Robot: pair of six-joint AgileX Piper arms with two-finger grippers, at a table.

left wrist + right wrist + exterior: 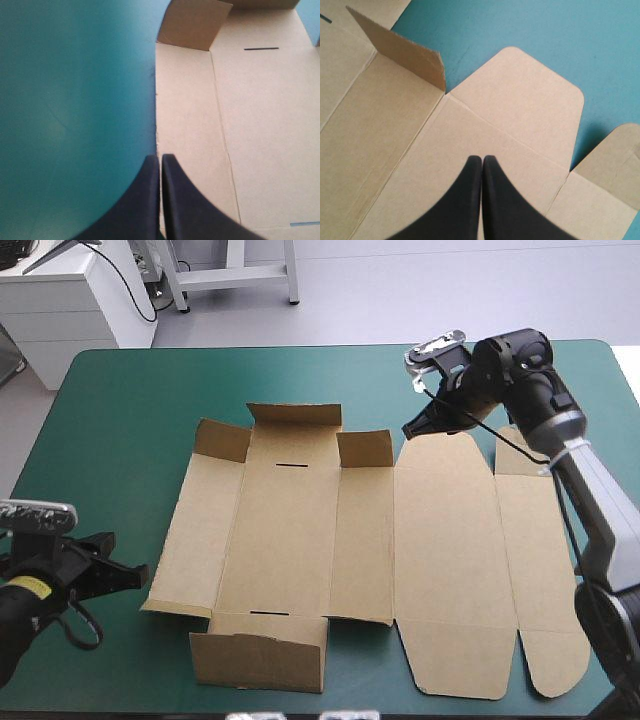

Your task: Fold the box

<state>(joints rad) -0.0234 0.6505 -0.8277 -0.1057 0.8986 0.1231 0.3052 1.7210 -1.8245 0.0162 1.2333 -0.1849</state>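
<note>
Teal-green cover (110, 390): it carries the box and shows on all sides of it.

Box (300, 540): a cut sheet of brown board at the middle of the cover, mostly flat. Its near wall (258, 655) stands partly raised, as do the far flaps (295, 415) along its opposite edge. The lid panel (445, 550) and its rounded flap (520, 95) lie flat toward the box's right side.

Handling, in my judgement: light, stiff across each panel, and bending only at the scored creases. The face looks smooth, so a flat push may slide the whole sheet. I would take hold at a free edge or a half-raised flap, not mid-panel.

Right gripper (412, 427): black fingers pressed together, over the far end of the lid panel, just short of the rounded flap's crease.

Left gripper (138, 575): fingers likewise pressed together, tips high above the cover, left of the box. There is no contact.

Far slot (292, 466): a narrow cut in the box's base panel, presumably for a tab.
</note>
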